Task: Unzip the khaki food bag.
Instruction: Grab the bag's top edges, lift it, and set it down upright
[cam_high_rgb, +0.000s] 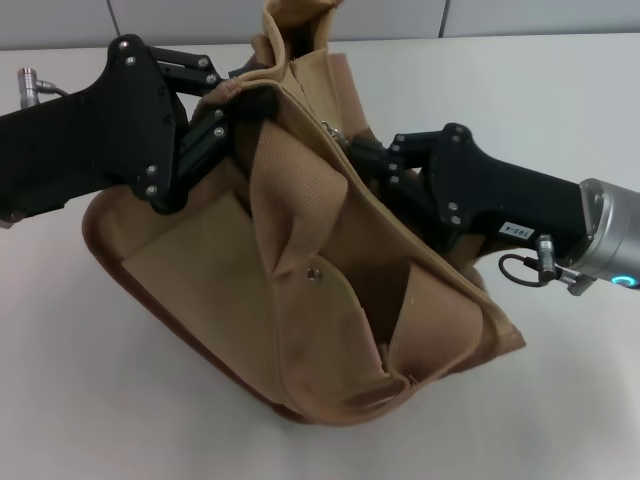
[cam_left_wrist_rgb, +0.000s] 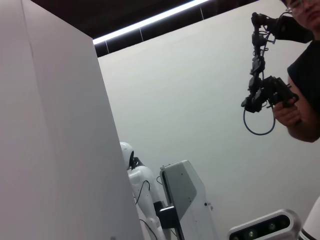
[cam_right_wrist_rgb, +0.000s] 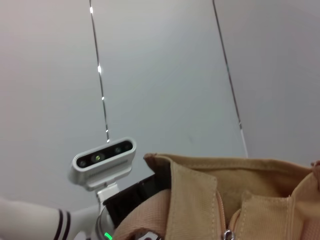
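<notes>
Resting on your white table (cam_high_rgb: 560, 90), the bag (cam_high_rgb: 330, 300) sits gripped: left gripper (cam_high_rgb: 232, 105) pinches its top edge. Right gripper (cam_high_rgb: 352, 150) is at the zipper, fingers unclear; its tag is unreadable.

Khaki food bag (cam_high_rgb: 300, 290) lies tipped, crumpled (pocket snapped).

Woven tan cloth against matt black plastic

The khaki food bag (cam_high_rgb: 330, 290) is coarse matt canvas with a small shiny metal snap (cam_high_rgb: 313, 272); beneath it the bench (cam_high_rgb: 90, 400) looks smooth, white and matt.
</notes>
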